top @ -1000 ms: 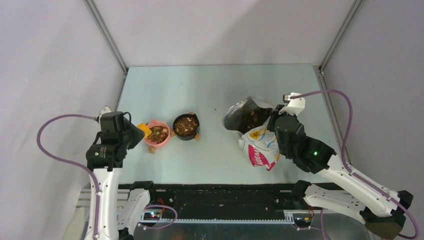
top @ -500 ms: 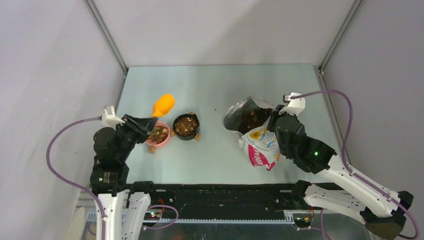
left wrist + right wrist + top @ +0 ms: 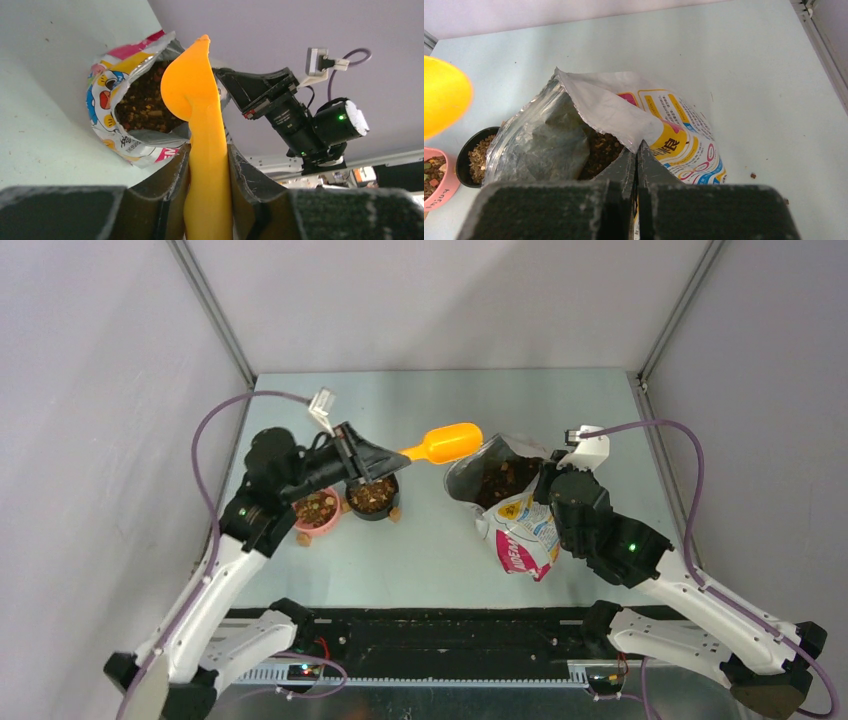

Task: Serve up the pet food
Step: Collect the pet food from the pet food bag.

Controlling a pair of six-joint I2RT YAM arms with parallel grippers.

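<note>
Swung right, the left gripper (image 3: pixel 392 454) pinches the yellow scoop (image 3: pixel 448 442) beside the bag (image 3: pixel 520 532). The right gripper (image 3: pixel 636 152) clamps its rim.

Light is bright, even and diffuse, and comes from above. In the top view the table (image 3: pixel 440 550) has a paler patch far beyond both pincers. Shadows are faint and soft-edged, hugging the bag (image 3: pixel 520 530) and the bowl (image 3: pixel 372 492).

In the right wrist view the foil lining just beyond the right pincer (image 3: pixel 636 150) catches a white sheen, and the kibble (image 3: pixel 600 147) under it lies in shade. The scoop (image 3: pixel 444 95), far left of that pincer, is blurred and washed to flat yellow. The pincer's own fingers (image 3: pixel 549 210) are dark, grainy and out of focus.

In the left wrist view the scoop handle inside the left pincer (image 3: pixel 207 150) looks soft. The bag beyond that pincer is sharper.
</note>
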